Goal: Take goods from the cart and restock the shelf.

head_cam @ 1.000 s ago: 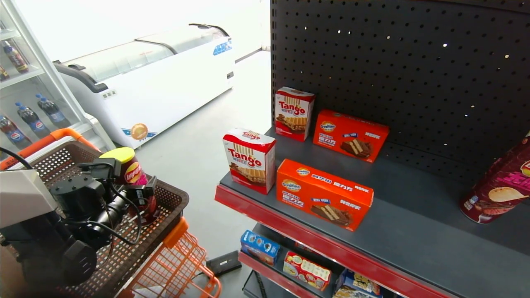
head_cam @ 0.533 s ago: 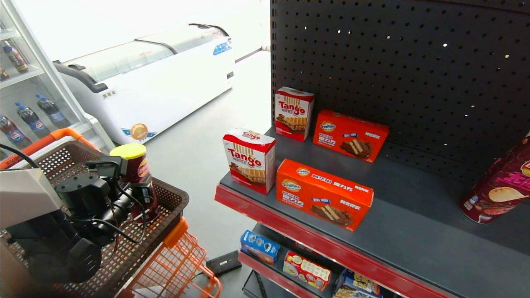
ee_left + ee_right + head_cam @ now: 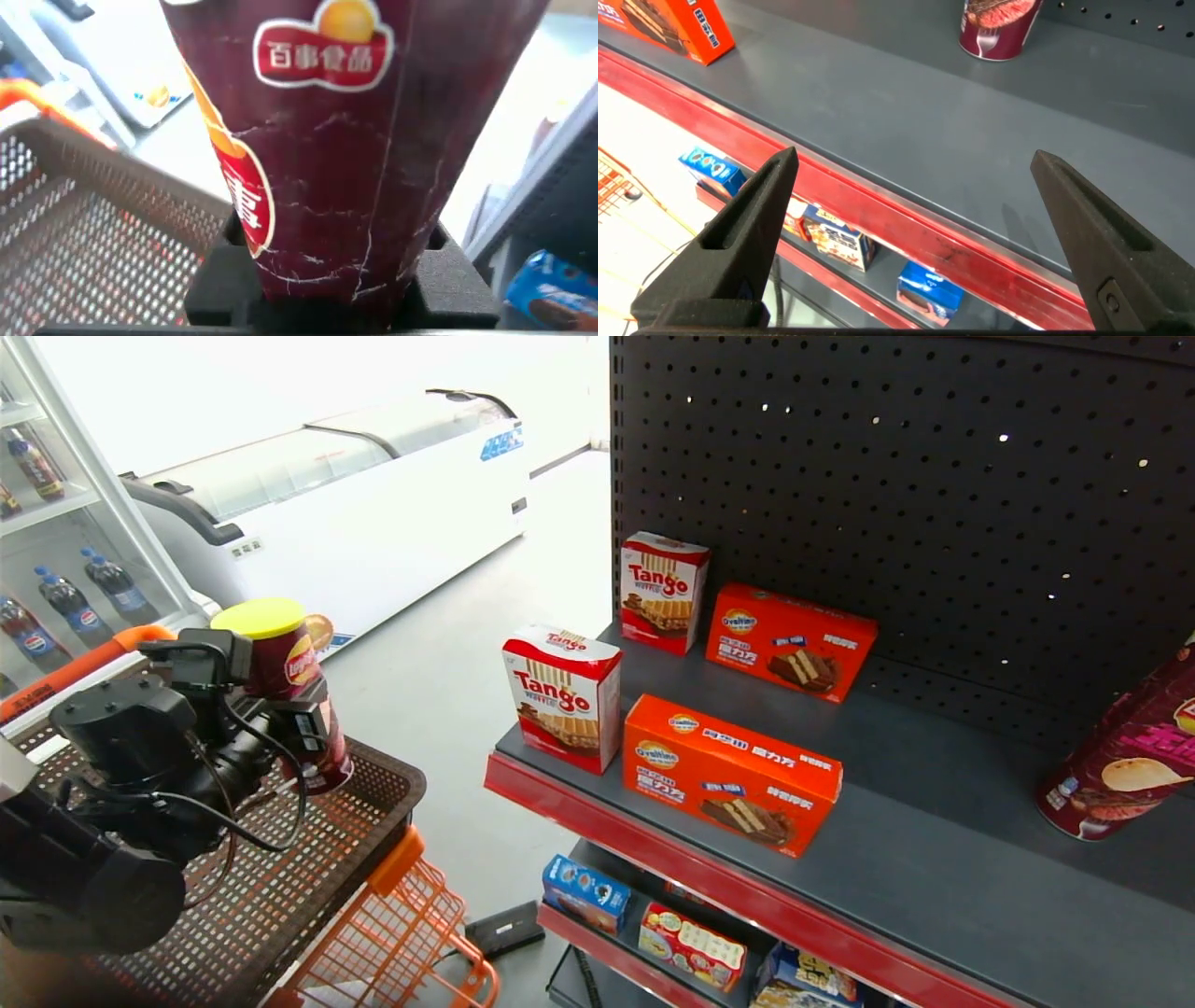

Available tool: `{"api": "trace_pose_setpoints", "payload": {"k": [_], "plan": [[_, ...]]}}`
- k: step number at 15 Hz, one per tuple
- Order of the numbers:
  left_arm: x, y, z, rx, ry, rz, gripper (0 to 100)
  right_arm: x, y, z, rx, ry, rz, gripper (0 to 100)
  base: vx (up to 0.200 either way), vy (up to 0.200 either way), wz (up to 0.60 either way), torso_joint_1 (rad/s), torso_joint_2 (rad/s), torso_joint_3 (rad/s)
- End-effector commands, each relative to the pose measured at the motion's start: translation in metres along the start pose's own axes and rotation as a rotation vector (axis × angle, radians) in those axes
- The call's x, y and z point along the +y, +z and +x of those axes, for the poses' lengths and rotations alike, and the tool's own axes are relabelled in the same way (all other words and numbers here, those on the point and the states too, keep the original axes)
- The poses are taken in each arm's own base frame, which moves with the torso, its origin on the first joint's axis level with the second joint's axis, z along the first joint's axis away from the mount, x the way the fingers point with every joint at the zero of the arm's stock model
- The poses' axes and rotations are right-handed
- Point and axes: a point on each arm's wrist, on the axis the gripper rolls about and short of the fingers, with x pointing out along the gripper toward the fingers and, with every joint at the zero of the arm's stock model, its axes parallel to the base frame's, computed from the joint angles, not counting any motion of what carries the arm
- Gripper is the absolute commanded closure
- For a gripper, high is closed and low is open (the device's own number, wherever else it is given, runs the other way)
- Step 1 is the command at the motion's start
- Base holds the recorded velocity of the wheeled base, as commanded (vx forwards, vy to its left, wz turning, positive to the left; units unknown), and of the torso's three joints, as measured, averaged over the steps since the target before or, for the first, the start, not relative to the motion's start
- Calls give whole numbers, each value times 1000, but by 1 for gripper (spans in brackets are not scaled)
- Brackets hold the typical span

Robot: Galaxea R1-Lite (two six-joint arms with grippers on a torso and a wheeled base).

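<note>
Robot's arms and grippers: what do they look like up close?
The left arm is black, with chunky rounded joints and loose black cables looping along it. The left gripper is boxy and black. The right gripper has two matte black wedge-shaped fingers.

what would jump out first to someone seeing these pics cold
First, the dark red chip can with its yellow lid, clamped upright in the left gripper over the brown cart basket. Next come the bright orange boxes and the red-and-white wafer boxes on the left part of the dark shelf, with another chip can farther right on it.
</note>
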Motion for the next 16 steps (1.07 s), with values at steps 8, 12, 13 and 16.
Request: {"api": "trace_pose_setpoints", "payload": {"k": [8,12,13,16], "plan": [[-39,62,-66,-76,-468,-16,100,0,0,0,0,1,1,0,0,0,0,0,0,0],[-44,64,-71,-91,-574,-18,100,0,0,0,0,1,1,0,0,0,0,0,0,0],[-47,67,-73,-98,-617,-35,100,0,0,0,0,-1,0,0,0,0,0,0,0,0],[-53,69,-80,-99,-659,-56,100,0,0,0,0,1,0,0,0,0,0,0,0,0]]}}
